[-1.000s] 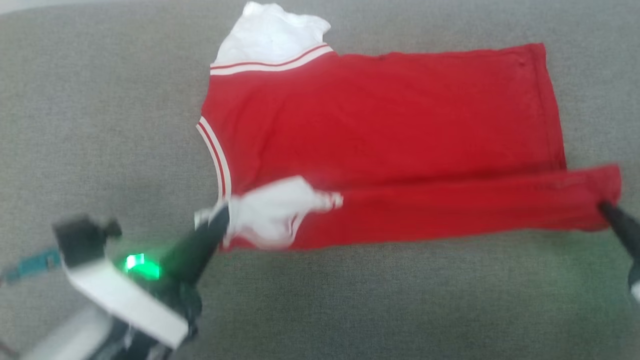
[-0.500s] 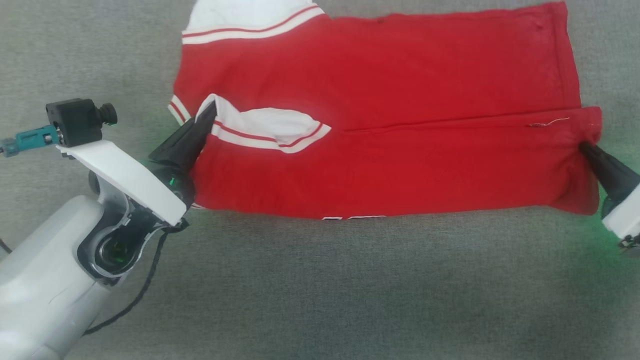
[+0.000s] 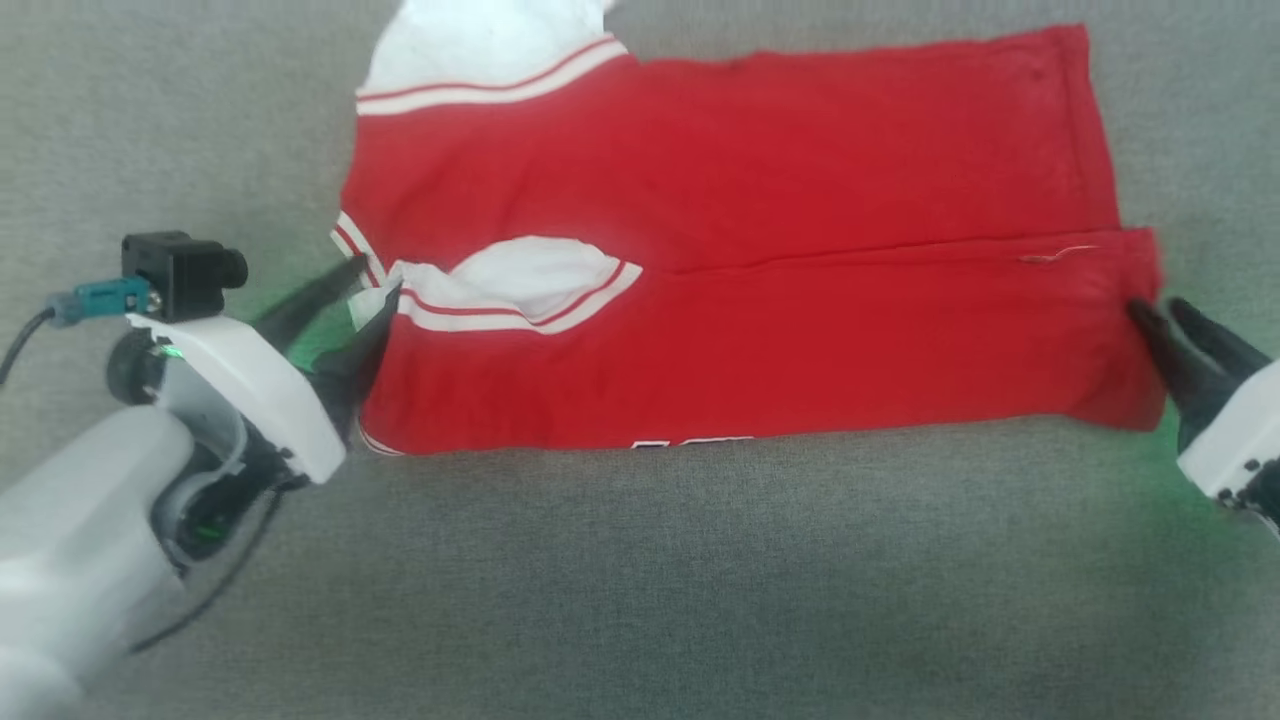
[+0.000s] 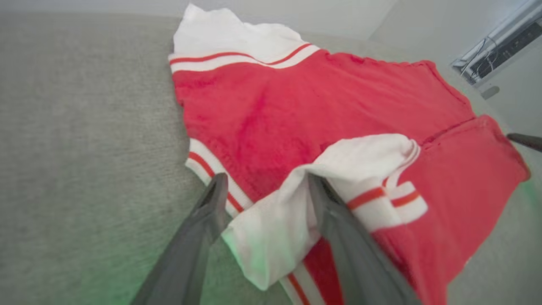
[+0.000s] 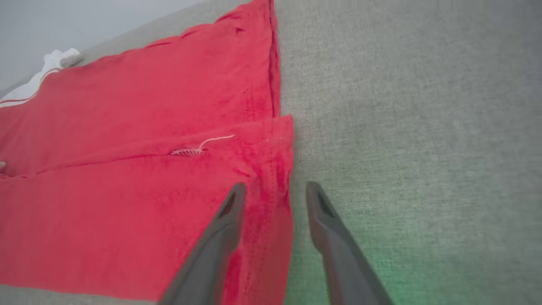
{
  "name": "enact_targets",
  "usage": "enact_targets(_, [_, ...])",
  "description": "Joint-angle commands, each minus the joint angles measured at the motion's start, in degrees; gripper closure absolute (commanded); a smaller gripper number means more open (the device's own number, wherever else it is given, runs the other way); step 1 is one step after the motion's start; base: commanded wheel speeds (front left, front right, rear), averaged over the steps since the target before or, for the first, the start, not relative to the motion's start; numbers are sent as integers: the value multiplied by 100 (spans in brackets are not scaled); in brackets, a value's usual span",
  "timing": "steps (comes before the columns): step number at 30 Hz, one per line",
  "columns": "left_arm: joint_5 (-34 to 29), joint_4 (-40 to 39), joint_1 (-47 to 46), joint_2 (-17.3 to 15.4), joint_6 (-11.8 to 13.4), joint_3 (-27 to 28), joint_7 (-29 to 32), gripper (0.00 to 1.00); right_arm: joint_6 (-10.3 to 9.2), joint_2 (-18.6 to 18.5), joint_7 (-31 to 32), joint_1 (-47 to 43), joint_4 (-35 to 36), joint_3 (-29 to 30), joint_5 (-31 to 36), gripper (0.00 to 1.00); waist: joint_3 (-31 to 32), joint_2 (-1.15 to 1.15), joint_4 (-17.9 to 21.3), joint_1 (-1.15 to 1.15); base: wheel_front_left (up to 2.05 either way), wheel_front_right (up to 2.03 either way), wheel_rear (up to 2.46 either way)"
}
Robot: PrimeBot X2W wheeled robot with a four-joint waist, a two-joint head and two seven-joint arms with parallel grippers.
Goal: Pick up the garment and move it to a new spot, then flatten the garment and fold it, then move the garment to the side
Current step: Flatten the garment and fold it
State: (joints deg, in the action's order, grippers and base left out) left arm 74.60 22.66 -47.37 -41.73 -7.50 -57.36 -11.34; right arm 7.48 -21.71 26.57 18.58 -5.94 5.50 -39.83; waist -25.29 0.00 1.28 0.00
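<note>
Lying flat on the grey cloth surface [image 3: 640, 580], the garment [image 3: 740, 170] stretches across the upper half of the head view, with its collar end toward the robot's left and its hem toward the right. Its near long edge is folded up over the red body, leaving a straight line from side to side. 1 white sleeve [image 3: 520, 275] with striped trim rests on that fold near the left end, and another white sleeve [image 3: 470, 45] sticks out at the far left corner. A sliver of white-outlined print [image 3: 690, 441] peeks from under the near edge. The left gripper [image 3: 375, 278] sits low at the folded sleeve with its 2 fingers [image 4: 338, 237] spread apart. In the left wrist view, slack white cuff fabric lies loose between them, not pinched. The right gripper [image 3: 1155, 305] is at the hem end, also parted and gripping nothing. In the right wrist view, 1 finger hangs over the red hem and the other over bare grey cloth, with the hem edge between them. A loose pale thread [image 5: 203, 146] lies on the fold line near the hem.
</note>
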Motion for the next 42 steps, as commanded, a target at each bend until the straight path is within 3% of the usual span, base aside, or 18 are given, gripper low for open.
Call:
enact_targets(1, [-152, 82, -155, -140, 6, -114, -14, 0, 2, -69, -89, -99, 3, -38, 51, 0, 206, 0, -50, 0, 0, 0, 0])
enact_targets(6, [-477, 100, -522, -444, 5, -576, 309, 0, 2, -187, -249, -299, 121, -53, 127, 0, 622, 0, -106, 0, 0, 0, 0])
enact_targets(9, [-367, -46, -678, -564, 5, -685, 678, 0, 2, -253, -278, -395, 201, -62, 192, 0, 802, 0, -126, 0, 0, 0, 0])
enact_targets(14, [358, -486, -688, -702, 50, -891, 2064, 0, 2, -225, -241, -469, 325, -81, 204, 0, 964, 0, -103, 0, 0, 0, 0])
enact_targets(19, [1029, -915, -548, -872, 403, -1096, 3259, 0, 2, -176, -210, -509, 417, -121, 165, 0, 913, 0, 18, 0, 0, 0, 0])
enact_targets(26, [1438, -736, -407, -895, 627, -1105, 3618, 0, 2, -117, -223, -448, 483, -113, 144, 0, 680, 0, 249, 0, 0, 0, 0])
enact_targets(32, [1992, -189, -111, -713, 496, -1138, 4036, 0, 2, -39, -230, -339, 507, -155, 197, 0, 529, 0, 470, 0, 0, 0, 0])
enact_targets(33, [2150, -79, -65, -633, 392, -1105, 4146, 12, 2, -48, -193, -328, 490, -176, 202, 0, 509, 0, 505, 0, 0, 0, 0])
enact_targets(34, [2203, -70, -54, -594, 338, -1098, 4177, 57, 2, -57, -173, -323, 495, -198, 213, 0, 504, 0, 516, 0, 0, 0, 0])
enact_targets(35, [2226, -69, -59, -570, 286, -1090, 4195, 84, 2, -78, -131, -316, 509, -227, 222, 0, 500, 0, 523, 0, 0, 0, 0])
enact_targets(36, [2237, -66, -68, -553, 247, -1085, 4200, 100, 2, -102, -96, -298, 531, -258, 234, 0, 497, 0, 527, 0, 0, 0, 0])
enact_targets(40, [2255, -86, -112, -521, 164, -1037, 4204, 100, 2, -300, 98, -245, 586, -467, 379, 0, 497, 0, 514, 0, 0, 0, 0])
enact_targets(42, [2207, -95, -168, -547, 122, -1000, 4167, 100, 2, -564, 547, -131, 582, -820, 476, 0, 504, 0, 475, 0, 0, 0, 0])
